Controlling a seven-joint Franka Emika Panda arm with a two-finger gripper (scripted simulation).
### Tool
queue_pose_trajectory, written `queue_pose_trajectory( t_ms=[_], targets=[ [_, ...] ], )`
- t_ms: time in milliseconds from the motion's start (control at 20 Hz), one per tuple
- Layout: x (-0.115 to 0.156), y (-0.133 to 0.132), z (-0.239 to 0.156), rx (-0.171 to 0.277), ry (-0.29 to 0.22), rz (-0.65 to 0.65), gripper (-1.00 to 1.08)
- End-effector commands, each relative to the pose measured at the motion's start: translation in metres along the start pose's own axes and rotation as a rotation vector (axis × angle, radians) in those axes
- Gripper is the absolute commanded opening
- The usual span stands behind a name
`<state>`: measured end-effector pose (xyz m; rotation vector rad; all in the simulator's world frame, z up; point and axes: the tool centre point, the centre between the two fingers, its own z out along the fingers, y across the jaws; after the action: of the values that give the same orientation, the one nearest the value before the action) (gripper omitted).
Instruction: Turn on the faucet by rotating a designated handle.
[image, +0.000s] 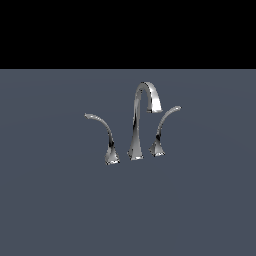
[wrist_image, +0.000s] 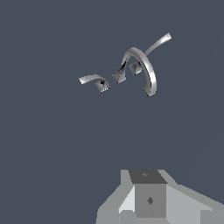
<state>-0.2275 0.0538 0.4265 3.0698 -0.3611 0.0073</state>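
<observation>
The chrome faucet stands on the grey-blue floor, with a tall gooseneck spout (image: 141, 117) in the middle. The handle (image: 101, 126), the larger swooping lever, rises from a flared square base at the exterior view's left. The smaller lever (image: 165, 125) is at the right. In the wrist view the spout (wrist_image: 142, 65), the handle (wrist_image: 89, 78) and the smaller lever (wrist_image: 155, 44) lie well ahead of my gripper (wrist_image: 148, 192). Only its grey body shows, at the picture's edge. Nothing touches it. The gripper and arm are out of the exterior view.
A flat grey-blue floor (image: 60, 210) surrounds the faucet on all sides, with a black background behind it. No other objects are in view.
</observation>
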Motion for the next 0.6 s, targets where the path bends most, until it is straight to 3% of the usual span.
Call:
queue_pose_trajectory(
  t_ms=[0, 550],
  targets=[
    [0.005, -0.01, 0.013, 0.003, -0.002, 0.057, -1.0],
    [0.035, -0.05, 0.072, 0.014, -0.012, 0.305, -1.0]
  ],
)
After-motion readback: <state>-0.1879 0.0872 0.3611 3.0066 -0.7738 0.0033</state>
